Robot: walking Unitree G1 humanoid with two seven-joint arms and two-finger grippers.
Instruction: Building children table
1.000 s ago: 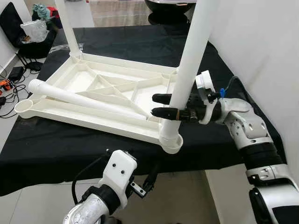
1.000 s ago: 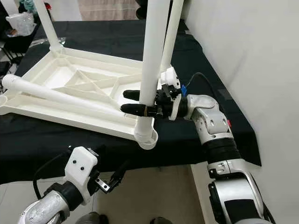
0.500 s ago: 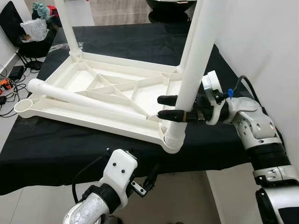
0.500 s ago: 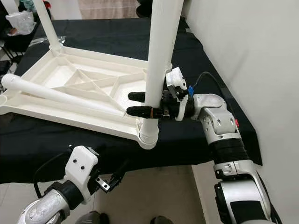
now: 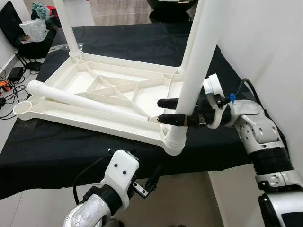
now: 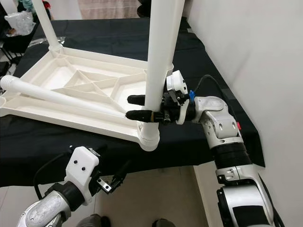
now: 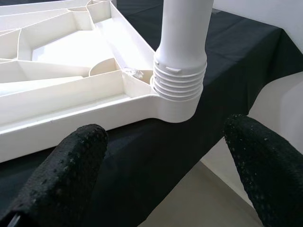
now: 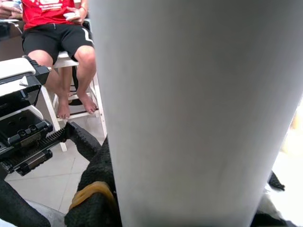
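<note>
right gripper: my two black fingers are clamped around the upright white leg, one finger on each side, low on the tube just above its threaded end
leg in grip: smooth round white plastic tube, standing near vertical, ribbed screw collar at the bottom seated in the corner socket of the tabletop
right wrist view: the leg's plain white surface is pressed close, with dark finger pads at its base
left gripper: hangs below the table edge, away from the parts; my textured black fingertips are spread wide with nothing between them
tabletop: white moulded plastic, lying upside down on the black cloth, underside ribbed with diagonal and straight webs, round sockets at corners
other legs: one more upright at the far left corner, one behind the gripped leg at the far right corner
loose leg: lies flat across the ribs, thick open end toward the near left corner socket, tapered end toward my right gripper
surface: black cloth over a table, white wall on my right
background: person seated on a white chair, red shirt, black shorts, bare feet
</note>
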